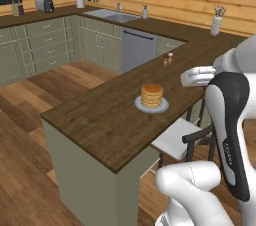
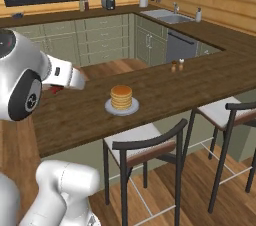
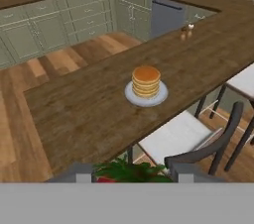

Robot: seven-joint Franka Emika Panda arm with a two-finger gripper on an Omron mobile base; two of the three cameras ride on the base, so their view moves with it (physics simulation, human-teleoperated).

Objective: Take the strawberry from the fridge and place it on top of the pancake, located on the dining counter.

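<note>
Red strawberry [image 3: 130, 172] sits btwn fingers [image 3: 79, 172], well short of pancake [image 3: 146, 81].

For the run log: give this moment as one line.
phase: carrying | gripper: shut on strawberry | pancake: bare, on dining counter | placed: no

My gripper [image 3: 130, 174] hangs short of the pancake [image 3: 146, 81], well apart from it and above the counter's near side. Its two fingertips [image 3: 79, 173] are closed on the strawberry [image 3: 130, 171], green leaves showing between them. My white forearm rises steeply to the wrist, elbow bent low behind it.
</note>
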